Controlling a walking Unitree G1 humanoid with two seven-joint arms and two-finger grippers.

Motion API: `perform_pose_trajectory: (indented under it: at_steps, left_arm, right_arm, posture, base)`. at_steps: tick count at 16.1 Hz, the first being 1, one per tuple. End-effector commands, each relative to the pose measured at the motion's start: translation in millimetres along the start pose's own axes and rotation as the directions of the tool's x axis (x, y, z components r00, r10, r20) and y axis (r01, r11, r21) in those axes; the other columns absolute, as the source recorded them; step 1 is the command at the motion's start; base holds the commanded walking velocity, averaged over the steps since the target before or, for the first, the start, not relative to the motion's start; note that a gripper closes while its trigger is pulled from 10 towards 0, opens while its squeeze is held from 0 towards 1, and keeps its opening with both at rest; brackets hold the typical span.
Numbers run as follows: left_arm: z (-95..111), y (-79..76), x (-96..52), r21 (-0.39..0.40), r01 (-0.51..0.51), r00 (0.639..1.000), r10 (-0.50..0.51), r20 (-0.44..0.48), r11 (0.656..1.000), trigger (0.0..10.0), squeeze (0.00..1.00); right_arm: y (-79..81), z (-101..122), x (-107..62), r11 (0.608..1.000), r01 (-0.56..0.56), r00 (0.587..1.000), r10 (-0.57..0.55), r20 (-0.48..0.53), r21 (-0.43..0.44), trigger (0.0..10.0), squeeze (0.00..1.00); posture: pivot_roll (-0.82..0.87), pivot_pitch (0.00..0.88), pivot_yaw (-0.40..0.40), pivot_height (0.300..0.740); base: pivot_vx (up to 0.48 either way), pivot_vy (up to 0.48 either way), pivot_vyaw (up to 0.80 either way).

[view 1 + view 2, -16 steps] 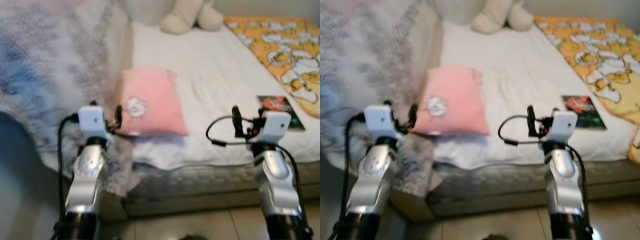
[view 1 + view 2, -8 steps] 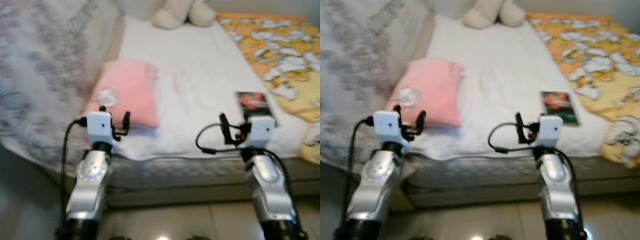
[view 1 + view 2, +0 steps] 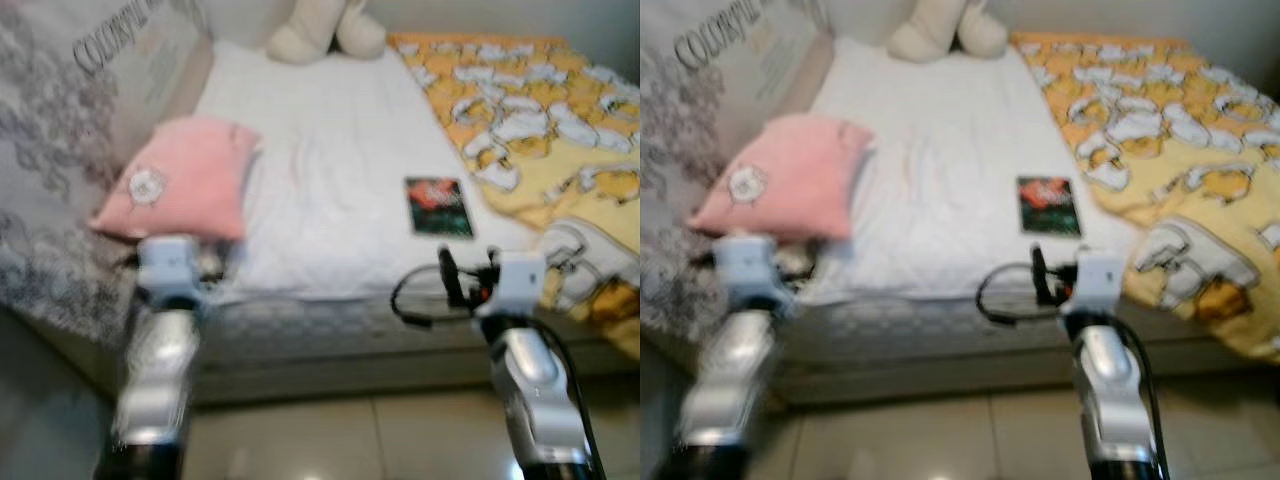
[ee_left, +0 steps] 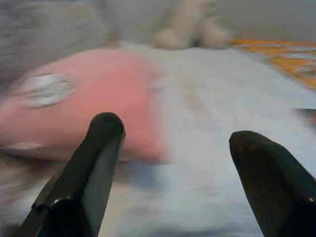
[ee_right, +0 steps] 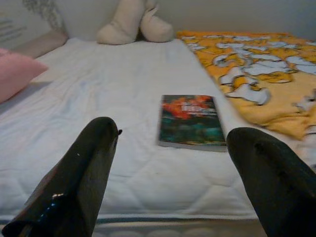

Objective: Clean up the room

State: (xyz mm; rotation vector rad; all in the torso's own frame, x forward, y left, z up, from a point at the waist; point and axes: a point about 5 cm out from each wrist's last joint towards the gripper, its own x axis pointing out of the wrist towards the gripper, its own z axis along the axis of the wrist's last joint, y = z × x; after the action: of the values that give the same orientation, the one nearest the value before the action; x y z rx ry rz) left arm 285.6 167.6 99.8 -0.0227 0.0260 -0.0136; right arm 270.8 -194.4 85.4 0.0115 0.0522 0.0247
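Note:
A dark book (image 3: 438, 206) with a red and green cover lies flat on the white bed (image 3: 330, 150), near its front edge. A pink pillow (image 3: 178, 177) rests at the bed's left side. My right gripper (image 5: 175, 163) is open and hovers just short of the mattress edge, with the book (image 5: 189, 120) lying ahead between its fingers. My left gripper (image 4: 175, 163) is open too, held low in front of the pink pillow (image 4: 74, 103), and its arm (image 3: 160, 330) is blurred.
A yellow and orange patterned blanket (image 3: 540, 120) covers the bed's right side and hangs over the front corner. A cream plush toy (image 3: 325, 30) sits at the far end. A grey patterned cover (image 3: 60, 170) drapes the left side. Tiled floor (image 3: 330, 430) lies below.
The camera has swung right, so pillow and book now sit further left and more of the yellow blanket shows. Both arms stay raised with their fingers apart.

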Motion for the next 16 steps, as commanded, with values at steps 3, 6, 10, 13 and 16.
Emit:
perform_pose_trajectory:
  at_steps: [3,6,10,13,16]
  left_arm:
    - [14.1,7.5,9.5,0.035,-0.022,0.999,0.021,0.045,0.999,10.0,0.00]
    - [11.3,10.0,6.0,0.048,-0.039,0.999,0.037,0.032,0.998,10.0,0.00]
    - [5.9,3.5,5.3,0.117,-0.017,0.999,0.020,-0.025,0.993,10.0,0.00]
    - [21.2,3.2,5.6,0.063,-0.014,0.998,0.010,0.060,0.998,10.0,0.00]
    - [24.1,2.8,12.6,0.056,-0.009,0.998,0.005,0.067,0.998,10.0,0.00]
  right_arm:
    - [10.0,16.8,15.7,0.999,-0.037,0.998,0.036,0.053,0.011,10.0,0.00]
    - [16.6,16.8,21.4,0.997,-0.075,0.996,0.075,0.044,0.001,10.0,0.00]
    - [30.4,15.1,27.0,0.993,-0.121,0.992,0.121,0.033,0.002,10.0,0.00]
    - [42.4,14.0,34.4,0.986,-0.164,0.986,0.164,0.030,0.003,10.0,0.00]
    - [46.8,16.8,39.5,0.983,-0.182,0.983,0.182,0.036,-0.005,10.0,0.00]
  posture:
    - [-0.07,0.000,0.011,0.740]
    - [-0.02,0.000,-0.013,0.740]
    - [0.01,0.000,-0.024,0.740]
    - [0.03,0.000,-0.039,0.740]
    - [0.03,0.000,-0.044,0.740]
  base:
    - [0.000,-0.446,0.00]
    - [0.000,-0.441,0.00]
    - [0.000,-0.112,0.00]
    - [0.320,0.000,0.00]
    - [0.480,0.000,0.00]
